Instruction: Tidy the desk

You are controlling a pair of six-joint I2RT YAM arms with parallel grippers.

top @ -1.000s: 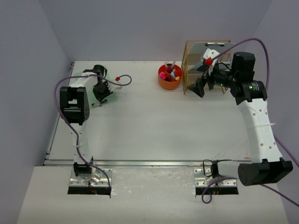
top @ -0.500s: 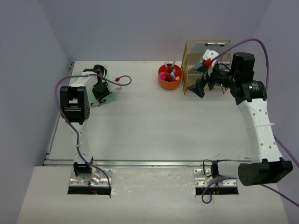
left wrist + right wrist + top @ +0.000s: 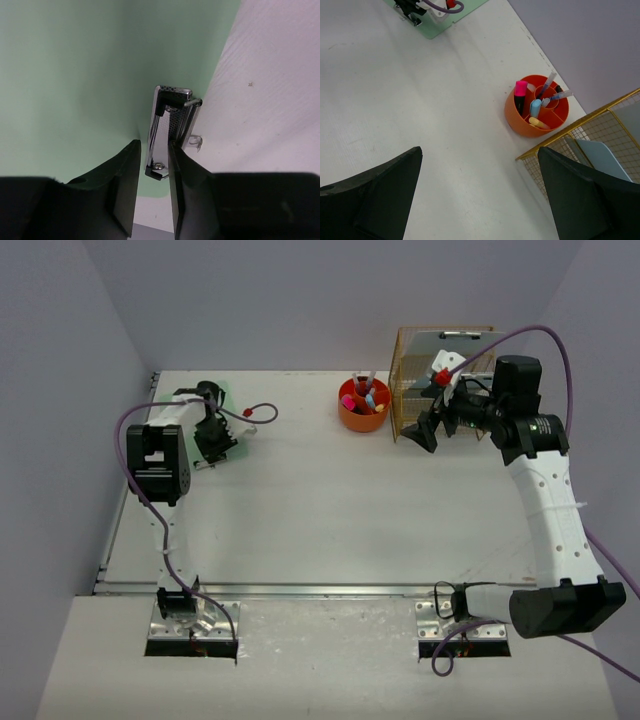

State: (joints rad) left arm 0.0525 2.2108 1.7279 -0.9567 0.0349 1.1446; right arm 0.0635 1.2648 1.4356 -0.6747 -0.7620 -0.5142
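Observation:
The desk (image 3: 320, 510) is a white tabletop. A green clipboard (image 3: 232, 448) lies flat at its far left. My left gripper (image 3: 212, 435) reaches down on it. In the left wrist view the fingers straddle the board's metal clip (image 3: 167, 120): the right finger touches it, and the left finger stands a sliver off over the green board (image 3: 75, 75). The left gripper (image 3: 154, 145) is narrowly open. My right gripper (image 3: 428, 428) hovers wide open beside the gold wire rack (image 3: 440, 370). Nothing is between the fingers of the right gripper (image 3: 479, 150).
An orange pen holder (image 3: 362, 410) with markers stands at the back, just left of the rack; it also shows in the right wrist view (image 3: 520, 117). A pale blue clipboard (image 3: 600, 157) stands inside the rack (image 3: 580, 135). Lavender walls close off the desk on three sides.
The left gripper has shifted slightly left over the green clipboard, and its cable moved with it. The right gripper has barely moved.

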